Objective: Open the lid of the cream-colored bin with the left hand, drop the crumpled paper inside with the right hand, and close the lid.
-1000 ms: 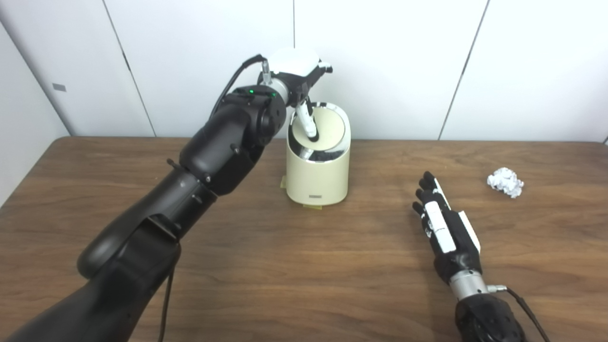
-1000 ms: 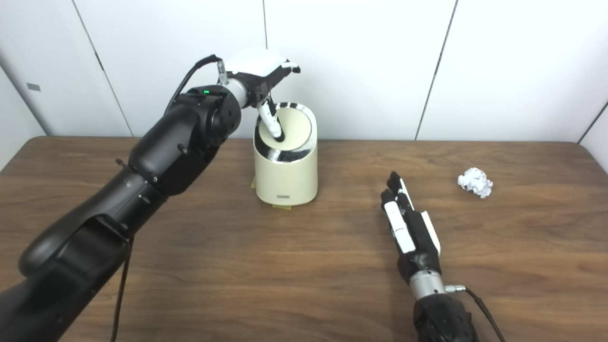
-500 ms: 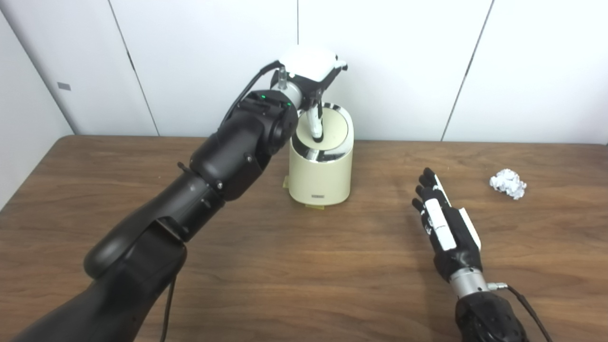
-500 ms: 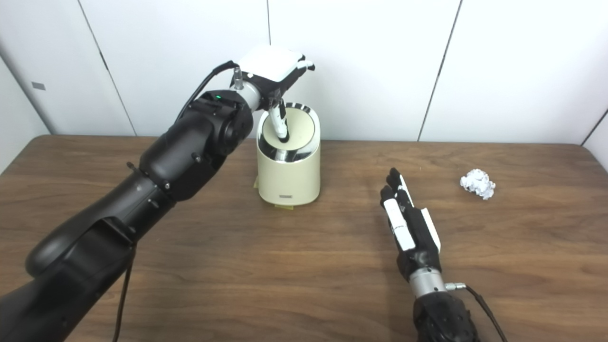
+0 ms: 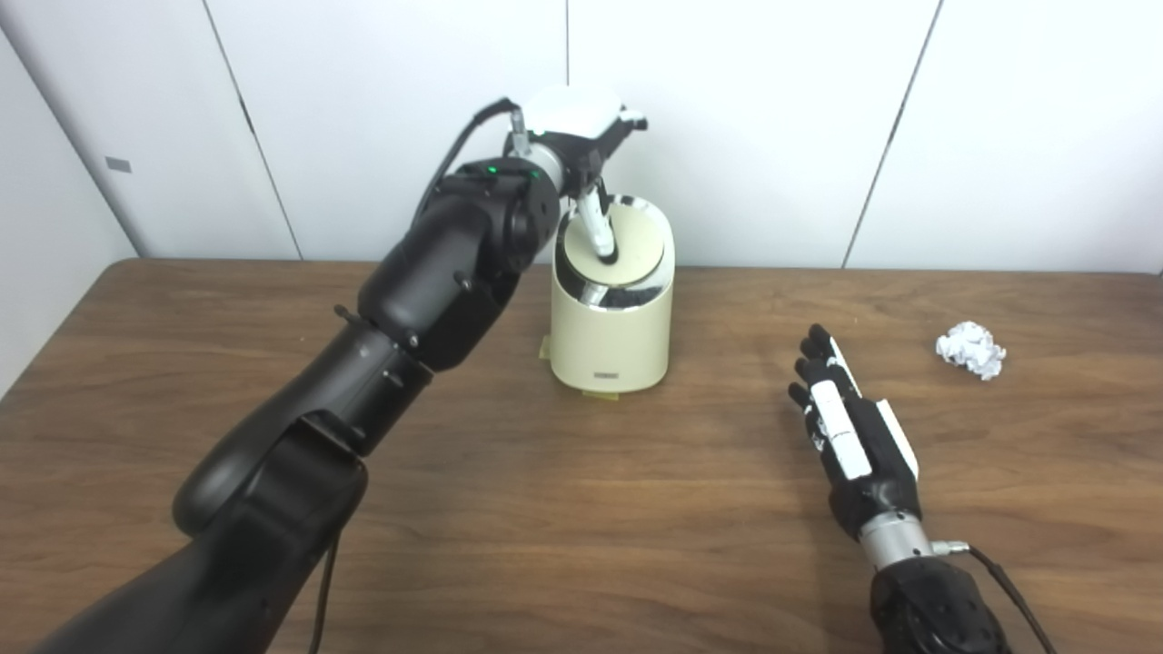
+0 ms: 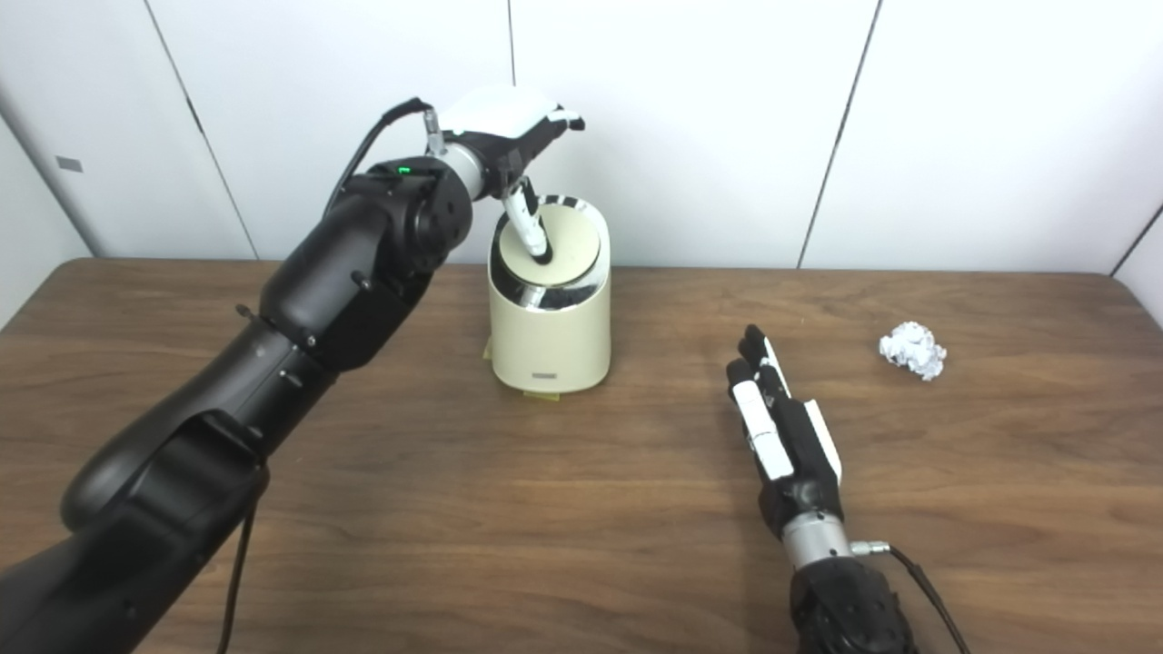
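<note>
Bin (image 5: 611,336) stands on the bench (image 5: 545,509). Nearer than it, to its right, the right hand (image 5: 849,436) hovers over the bench, fingers straight and empty. Paper (image 5: 970,349) sits farther right. Left hand (image 5: 581,136) hovers above the bin, one finger (image 5: 595,234) pressing its lid (image 5: 627,245).

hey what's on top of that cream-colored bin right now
One finger of the left hand presses down on the round lid of the bin. Nothing else sits on it. The inside is hidden by the lid; the crumpled paper lies on the table.

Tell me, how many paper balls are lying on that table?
1. The paper ball lies near the table's right edge, beyond the right hand. None other shows.
</note>
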Controlling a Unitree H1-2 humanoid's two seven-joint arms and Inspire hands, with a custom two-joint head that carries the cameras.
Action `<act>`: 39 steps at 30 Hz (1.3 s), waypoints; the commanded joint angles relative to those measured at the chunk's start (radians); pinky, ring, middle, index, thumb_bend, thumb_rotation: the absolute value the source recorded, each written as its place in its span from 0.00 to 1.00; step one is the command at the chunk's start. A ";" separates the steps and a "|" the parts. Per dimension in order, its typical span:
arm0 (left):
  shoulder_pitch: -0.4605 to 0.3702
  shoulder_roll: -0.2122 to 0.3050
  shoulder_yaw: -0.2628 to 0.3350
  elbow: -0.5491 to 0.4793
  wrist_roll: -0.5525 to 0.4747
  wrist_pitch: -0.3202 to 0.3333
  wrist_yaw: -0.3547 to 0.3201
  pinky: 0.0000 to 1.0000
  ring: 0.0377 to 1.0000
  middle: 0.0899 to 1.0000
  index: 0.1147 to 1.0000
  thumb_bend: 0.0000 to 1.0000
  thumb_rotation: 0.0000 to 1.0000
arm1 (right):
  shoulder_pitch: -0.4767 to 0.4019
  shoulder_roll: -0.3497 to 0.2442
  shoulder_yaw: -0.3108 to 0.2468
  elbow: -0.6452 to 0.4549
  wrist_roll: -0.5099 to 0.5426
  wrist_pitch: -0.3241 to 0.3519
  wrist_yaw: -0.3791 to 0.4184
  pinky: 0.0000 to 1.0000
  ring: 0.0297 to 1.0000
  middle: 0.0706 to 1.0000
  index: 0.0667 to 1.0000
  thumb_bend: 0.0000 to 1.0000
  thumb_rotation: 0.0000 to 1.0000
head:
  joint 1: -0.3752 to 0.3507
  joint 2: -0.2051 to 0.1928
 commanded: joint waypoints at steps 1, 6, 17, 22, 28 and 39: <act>-0.114 0.023 0.045 -0.029 -0.018 0.041 -0.011 0.82 0.96 0.98 0.93 0.94 0.06 | -0.043 -0.001 -0.006 -0.005 0.008 -0.042 0.002 0.97 1.00 1.00 1.00 0.60 0.81 | -0.001 -0.001; -0.119 0.001 0.222 -0.040 -0.023 0.057 -0.083 0.78 0.88 0.91 0.85 0.88 0.01 | -0.046 -0.001 -0.007 0.000 0.007 -0.041 0.000 0.97 1.00 1.00 1.00 0.59 0.80 | -0.002 -0.005; 0.044 0.010 0.384 -0.219 -0.005 0.056 -0.143 0.73 0.79 0.82 0.81 0.86 0.00 | -0.049 -0.010 -0.004 0.013 0.000 -0.050 0.006 0.96 0.98 1.00 1.00 0.58 0.80 | -0.007 -0.019; 0.181 -0.012 0.495 -0.316 -0.093 0.056 -0.115 0.76 0.83 0.84 0.83 0.84 0.00 | -0.045 -0.013 -0.003 0.004 -0.002 -0.059 0.006 0.93 0.97 0.98 0.99 0.60 0.78 | -0.012 -0.024; 0.337 -0.076 0.619 -0.433 -0.184 0.056 -0.045 0.79 0.84 0.84 0.85 0.77 0.07 | -0.061 -0.033 -0.012 -0.028 -0.026 -0.032 -0.009 0.86 0.89 0.92 0.95 0.61 0.62 | -0.017 -0.013; 0.610 -0.162 0.671 -0.441 -0.575 -0.115 0.269 0.85 0.88 0.92 0.98 0.52 0.64 | -0.172 -0.120 -0.050 -0.007 -0.103 -0.029 -0.038 0.84 0.89 0.91 0.87 0.77 0.35 | -0.033 0.001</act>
